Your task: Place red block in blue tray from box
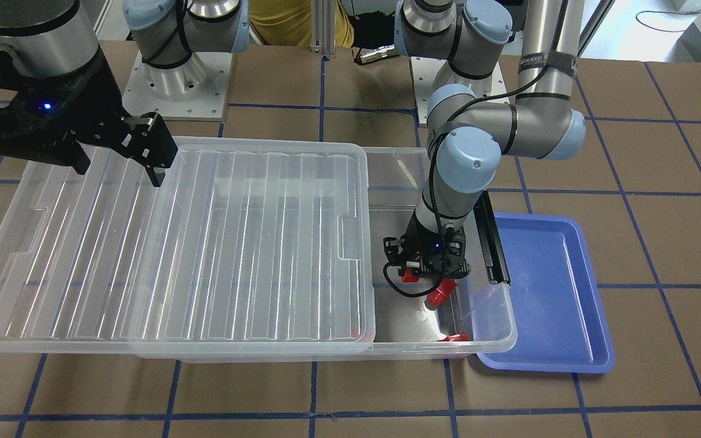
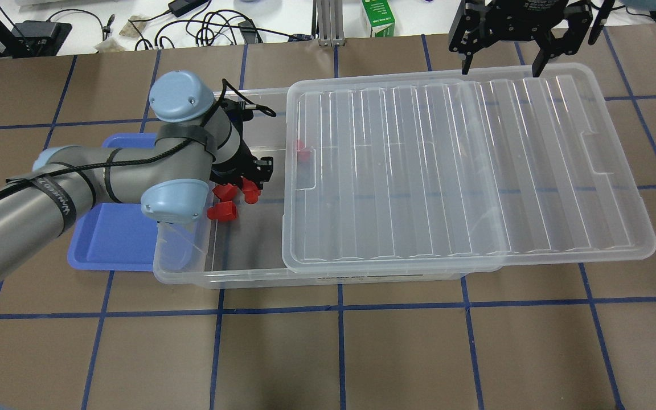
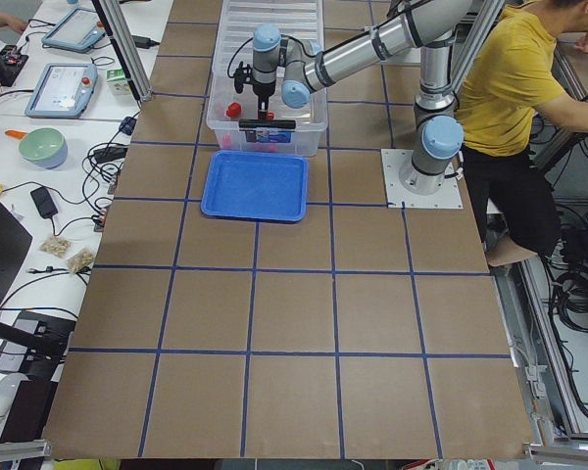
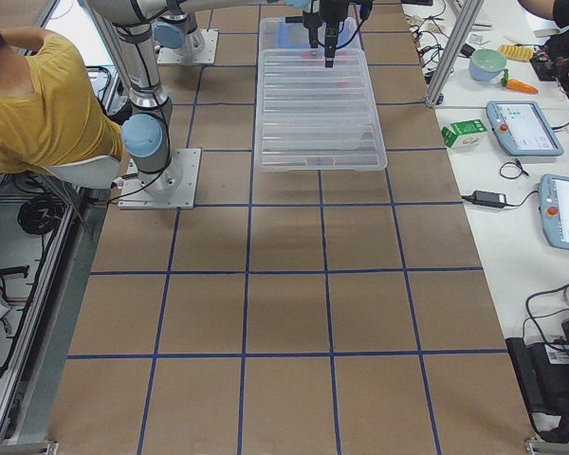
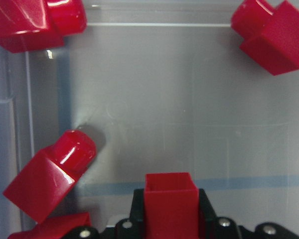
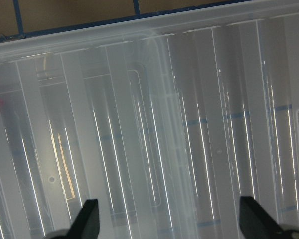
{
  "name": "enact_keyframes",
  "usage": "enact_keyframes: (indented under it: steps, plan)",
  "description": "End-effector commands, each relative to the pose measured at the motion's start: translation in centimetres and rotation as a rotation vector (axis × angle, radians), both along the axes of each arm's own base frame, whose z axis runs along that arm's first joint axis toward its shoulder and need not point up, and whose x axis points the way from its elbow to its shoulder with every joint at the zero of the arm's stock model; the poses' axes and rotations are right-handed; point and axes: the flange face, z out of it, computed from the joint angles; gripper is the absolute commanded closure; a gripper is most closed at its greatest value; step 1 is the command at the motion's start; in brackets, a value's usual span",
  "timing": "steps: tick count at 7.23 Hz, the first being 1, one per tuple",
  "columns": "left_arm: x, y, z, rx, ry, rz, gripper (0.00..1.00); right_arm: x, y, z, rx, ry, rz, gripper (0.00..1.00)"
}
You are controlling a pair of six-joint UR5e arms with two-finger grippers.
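The clear box (image 1: pixel 496 344) lies across the table with its ribbed lid (image 1: pixel 204 243) slid aside, so the end by the blue tray (image 1: pixel 545 304) is open. My left gripper (image 1: pixel 425 271) reaches down into that open end and is shut on a red block (image 5: pixel 170 201) with a square face. Loose red blocks lie around it: one with a rounded stub (image 5: pixel 50 184), one at top right (image 5: pixel 269 35), one at top left (image 5: pixel 35 22). My right gripper (image 1: pixel 119 167) hangs open and empty above the lid's far end; the right wrist view (image 6: pixel 172 224) shows the same.
The blue tray (image 2: pixel 111 239) sits flush against the box's open end, partly under my left arm. A black bar latch (image 1: pixel 491 243) stands on that end wall. One more red block (image 2: pixel 303 152) shows through the lid (image 2: pixel 447 171). A person (image 3: pixel 519 88) sits behind the robot.
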Motion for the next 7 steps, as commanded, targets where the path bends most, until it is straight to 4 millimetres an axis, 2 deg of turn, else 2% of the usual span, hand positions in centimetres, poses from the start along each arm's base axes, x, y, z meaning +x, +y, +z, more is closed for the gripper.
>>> enact_keyframes:
  steps: [1, 2, 3, 4, 5, 6, 7]
  plan:
    - [1.2, 0.1, 10.3, 0.062, -0.023, 0.023, 1.00, 0.0, 0.0, 0.0, -0.001, 0.001, 0.000, 0.00]
    - [4.3, -0.9, 12.2, 0.075, -0.023, 0.067, 1.00, 0.0, 0.0, 0.0, -0.001, 0.002, 0.000, 0.00]
    - [9.9, -2.0, 12.1, 0.077, -0.012, 0.154, 1.00, 0.0, 0.0, 0.0, -0.001, 0.002, 0.000, 0.00]
    - [14.6, -2.4, 12.3, 0.074, -0.015, 0.176, 1.00, -0.3, -0.1, -0.1, 0.001, 0.002, -0.003, 0.00]
    - [19.5, -3.4, 10.6, 0.093, -0.008, 0.158, 1.00, -1.5, -0.7, -0.2, 0.001, 0.005, 0.043, 0.00]
    - [25.1, -4.1, 7.5, 0.129, 0.015, 0.134, 1.00, -5.1, -1.3, 0.3, 0.002, 0.016, 0.108, 0.00]
    - [27.9, -4.6, 4.0, 0.153, 0.027, 0.091, 1.00, -10.9, -1.7, 0.6, 0.014, 0.014, 0.062, 0.00]
